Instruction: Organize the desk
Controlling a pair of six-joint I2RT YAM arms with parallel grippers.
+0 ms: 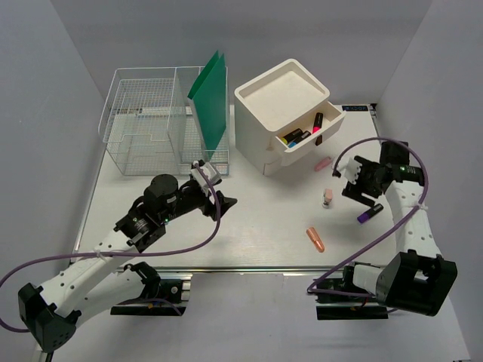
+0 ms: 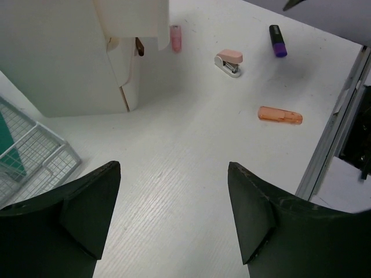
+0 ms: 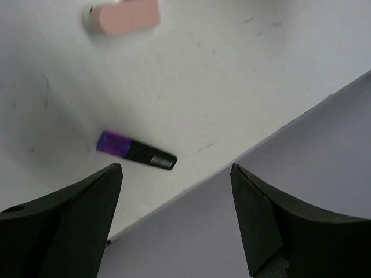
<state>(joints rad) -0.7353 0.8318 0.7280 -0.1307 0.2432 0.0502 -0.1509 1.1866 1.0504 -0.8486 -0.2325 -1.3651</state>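
Note:
The white desk (image 1: 256, 226) carries loose items on its right half. A purple highlighter (image 1: 368, 213) (image 3: 136, 150) lies flat near the right edge, just below my right gripper (image 1: 347, 187) (image 3: 177, 174). That gripper hangs open above it with nothing between its jaws. A small pink stapler (image 1: 327, 198) (image 2: 229, 62) (image 3: 124, 16), an orange tube (image 1: 316, 239) (image 2: 280, 114) and a pink piece (image 1: 323, 163) (image 2: 175, 37) also lie there. My left gripper (image 1: 219, 187) (image 2: 173, 174) is open and empty over bare desk, left of centre.
A white drawer box (image 1: 283, 113) (image 2: 69, 58) stands at the back, its top drawer pulled out with several highlighters inside. A wire basket (image 1: 143, 128) (image 2: 35, 156) and a wire rack holding a green folder (image 1: 211, 98) stand at the back left. A metal rail (image 1: 249, 269) lines the near edge.

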